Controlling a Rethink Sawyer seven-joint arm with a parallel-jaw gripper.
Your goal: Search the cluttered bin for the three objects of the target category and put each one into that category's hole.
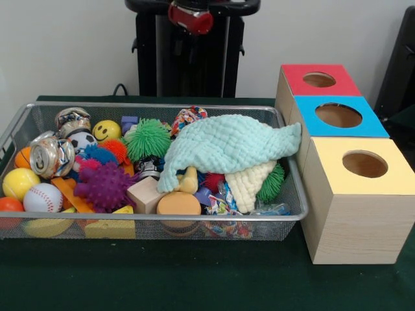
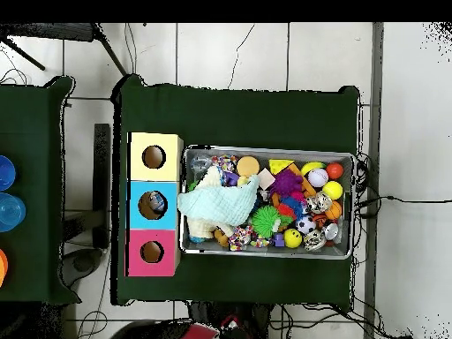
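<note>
A wire mesh bin (image 1: pixel 162 219) (image 2: pixel 269 151) is packed with clutter. A mint cloth (image 1: pixel 227 146) (image 2: pixel 221 203) drapes over its right part and rim, with a cream knitted cloth (image 1: pixel 249 184) under it. At the left lie two crushed cans (image 1: pixel 52 155), a baseball (image 1: pixel 43 197), a yellow ball (image 1: pixel 19 183) and a smiley ball (image 1: pixel 106 130). In the middle sit a green fuzzy ball (image 1: pixel 148 138), a purple spiky ball (image 1: pixel 104 186) and a wooden cube (image 1: pixel 146 194). Beside the bin stand a red box (image 1: pixel 298 76), a blue box (image 1: pixel 311 120) and a yellow box (image 1: pixel 331 162), each with a round hole. The gripper shows near the top of the front view.
The arm's red and black body (image 1: pixel 191 16) hangs at the top edge, drawn back from the table. Green cloth (image 1: pixel 194 278) covers the table in front of the bin. In the overhead view something small lies inside the blue box's hole (image 2: pixel 157 205).
</note>
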